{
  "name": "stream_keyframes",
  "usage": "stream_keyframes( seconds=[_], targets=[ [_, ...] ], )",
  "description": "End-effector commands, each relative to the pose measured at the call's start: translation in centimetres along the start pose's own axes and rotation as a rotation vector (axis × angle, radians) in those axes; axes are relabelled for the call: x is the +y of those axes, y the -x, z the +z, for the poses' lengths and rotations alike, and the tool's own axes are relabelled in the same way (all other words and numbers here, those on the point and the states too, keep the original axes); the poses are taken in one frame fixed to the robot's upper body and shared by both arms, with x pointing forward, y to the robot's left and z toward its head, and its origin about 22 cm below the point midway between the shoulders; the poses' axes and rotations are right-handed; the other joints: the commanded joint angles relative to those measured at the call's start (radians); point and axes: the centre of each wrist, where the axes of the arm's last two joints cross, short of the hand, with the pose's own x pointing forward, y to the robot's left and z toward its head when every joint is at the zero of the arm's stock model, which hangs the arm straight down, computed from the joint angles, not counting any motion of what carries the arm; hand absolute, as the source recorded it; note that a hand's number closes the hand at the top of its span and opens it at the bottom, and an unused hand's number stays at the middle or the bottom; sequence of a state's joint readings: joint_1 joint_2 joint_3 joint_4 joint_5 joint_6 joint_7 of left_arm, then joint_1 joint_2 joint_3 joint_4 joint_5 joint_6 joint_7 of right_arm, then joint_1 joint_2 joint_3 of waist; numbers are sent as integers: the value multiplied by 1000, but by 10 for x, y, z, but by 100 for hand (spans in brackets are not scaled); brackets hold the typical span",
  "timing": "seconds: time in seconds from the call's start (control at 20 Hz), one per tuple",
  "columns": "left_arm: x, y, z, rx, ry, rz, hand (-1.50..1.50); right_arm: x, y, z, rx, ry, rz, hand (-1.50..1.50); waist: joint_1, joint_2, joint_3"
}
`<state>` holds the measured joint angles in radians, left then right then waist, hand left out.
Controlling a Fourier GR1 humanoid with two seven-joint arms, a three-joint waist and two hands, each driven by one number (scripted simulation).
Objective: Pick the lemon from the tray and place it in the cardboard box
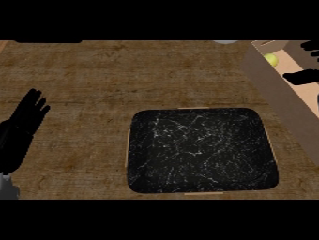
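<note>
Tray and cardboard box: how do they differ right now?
The tray is black with white marbled veining and lies flat mid-counter; the cardboard box is plain tan, taller-walled, at the right edge. The tray holds nothing; the box holds the lemon, with the right hand open above it. Both are open-topped.

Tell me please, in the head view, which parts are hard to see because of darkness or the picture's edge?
In the head view, the black right hand over the cardboard box shows little finger detail; the lemon inside stays bright and plain; the left hand merges into shadow low at the left edge; the tray is dark, only white veins showing.
</note>
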<state>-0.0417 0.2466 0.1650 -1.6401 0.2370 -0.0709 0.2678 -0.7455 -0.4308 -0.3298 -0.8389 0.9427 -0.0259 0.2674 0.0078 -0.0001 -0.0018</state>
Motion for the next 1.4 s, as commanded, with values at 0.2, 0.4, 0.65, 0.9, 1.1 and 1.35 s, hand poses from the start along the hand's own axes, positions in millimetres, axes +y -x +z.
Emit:
stream_keyframes(
  seconds=[0.2, 0.4, 0.65, 0.9, 1.1, 1.35],
  targets=[
    [7, 2, 1, -2, -18, 3, 0, -23, 2, 3, 10, 256, -449, -150, -10, -1, 3],
    [1, -2, -4, 17, -22, 26, 0, -27, 16, 11, 24, 340, -614, -150, -20, -3, 2],
    [12, 4, -1, 12, -24, 13, 0, -85, 75, 21, 56, 363, -633, -150, -18, -3, 2],
    [0, 0, 3, 2, -19, 6, 0, -101, 128, 40, 35, 357, -700, -150, -13, -1, 2],
    [20, 16, 3, -2, -19, 13, 0, -125, 148, 51, 12, 310, -687, -150, -11, -1, 2],
    [-12, -7, 12, 8, -7, -6, 0, -114, 171, 57, 12, 311, -676, -150, -5, 0, 2]
  ],
)
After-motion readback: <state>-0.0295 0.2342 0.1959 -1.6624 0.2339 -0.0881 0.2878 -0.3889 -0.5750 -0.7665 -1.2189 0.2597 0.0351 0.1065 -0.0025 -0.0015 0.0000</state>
